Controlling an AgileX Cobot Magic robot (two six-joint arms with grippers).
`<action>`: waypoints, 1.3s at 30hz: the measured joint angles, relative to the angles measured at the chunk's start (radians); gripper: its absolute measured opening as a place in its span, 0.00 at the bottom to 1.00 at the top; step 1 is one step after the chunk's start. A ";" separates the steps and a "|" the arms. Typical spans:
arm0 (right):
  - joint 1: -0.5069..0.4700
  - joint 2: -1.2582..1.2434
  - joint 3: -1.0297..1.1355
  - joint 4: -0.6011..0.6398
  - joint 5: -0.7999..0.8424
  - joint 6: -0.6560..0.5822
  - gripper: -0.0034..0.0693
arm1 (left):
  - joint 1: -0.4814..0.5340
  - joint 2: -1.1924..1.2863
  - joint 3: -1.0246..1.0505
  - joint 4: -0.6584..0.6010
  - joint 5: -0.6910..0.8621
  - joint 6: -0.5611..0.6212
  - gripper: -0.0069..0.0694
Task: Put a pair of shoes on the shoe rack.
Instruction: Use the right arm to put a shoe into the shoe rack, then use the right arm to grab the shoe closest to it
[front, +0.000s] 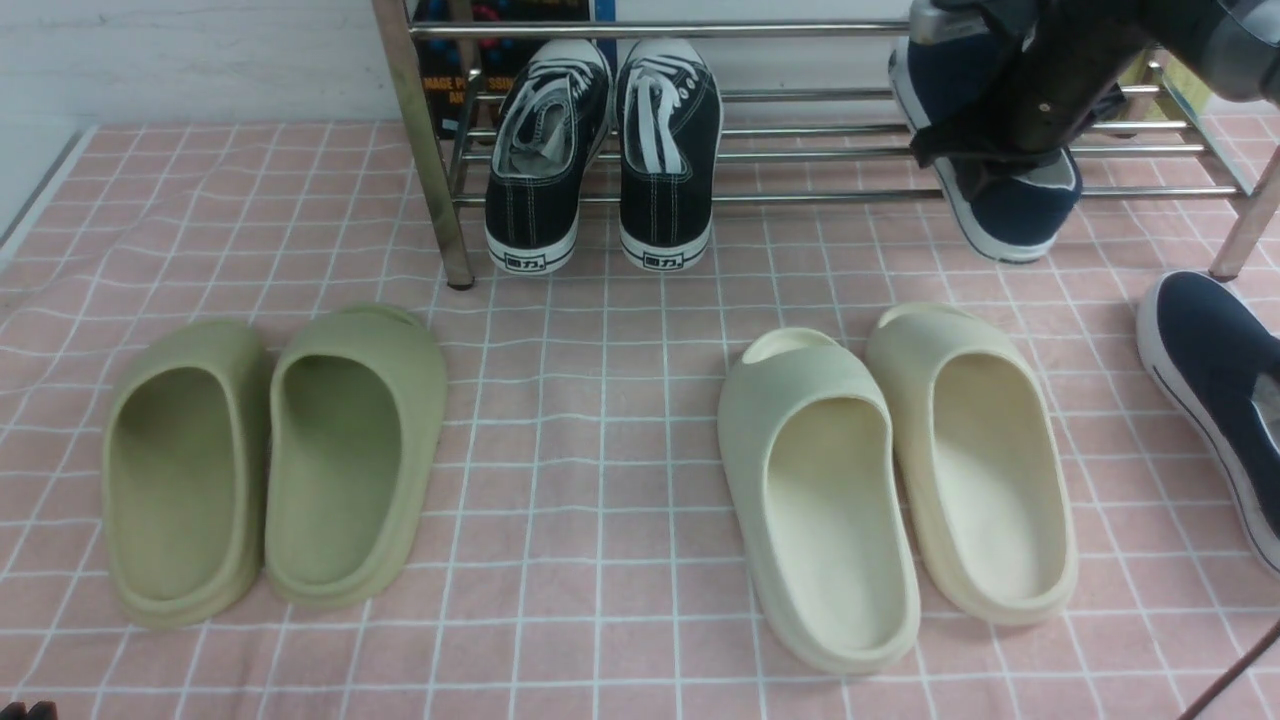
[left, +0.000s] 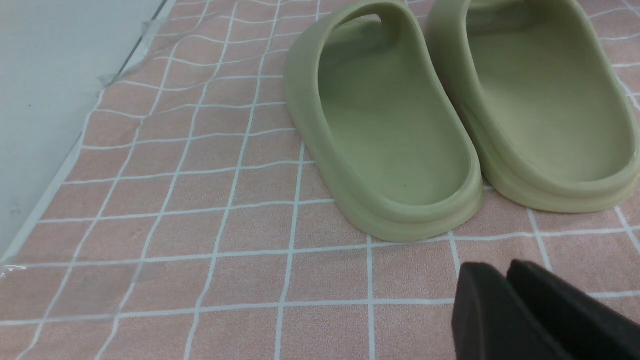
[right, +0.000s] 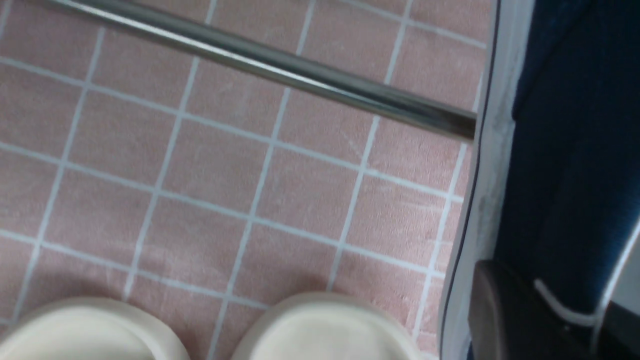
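My right gripper (front: 1000, 165) is shut on one navy slip-on shoe (front: 1020, 215), one finger outside its wall and one inside the opening. It holds the shoe tilted over the right end of the chrome shoe rack (front: 800, 152), heel hanging past the front bar. The right wrist view shows that navy shoe (right: 565, 150) in my right gripper (right: 550, 315), beside a rack bar (right: 280, 67). The other navy shoe (front: 1205, 370) lies on the cloth at the right edge, in front of the rack. My left gripper (left: 502, 280) is shut and empty, low over the cloth near the green slides (left: 390, 130).
Black lace-up sneakers (front: 600, 150) stand on the rack's left part. Green slides (front: 270, 460) lie front left and cream slides (front: 900, 470) front right on the pink checked cloth (front: 600, 400). The cloth's taped edge (left: 75, 150) runs along the left.
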 joint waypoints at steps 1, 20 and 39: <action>0.000 0.005 -0.008 0.000 -0.005 0.009 0.08 | 0.000 0.000 0.000 0.000 0.000 0.000 0.20; 0.000 -0.138 -0.045 -0.010 0.134 0.009 0.71 | 0.000 0.000 0.000 0.003 0.001 0.000 0.23; -0.208 -0.686 1.079 -0.087 -0.055 0.040 0.63 | 0.000 0.000 0.000 0.008 0.001 0.000 0.25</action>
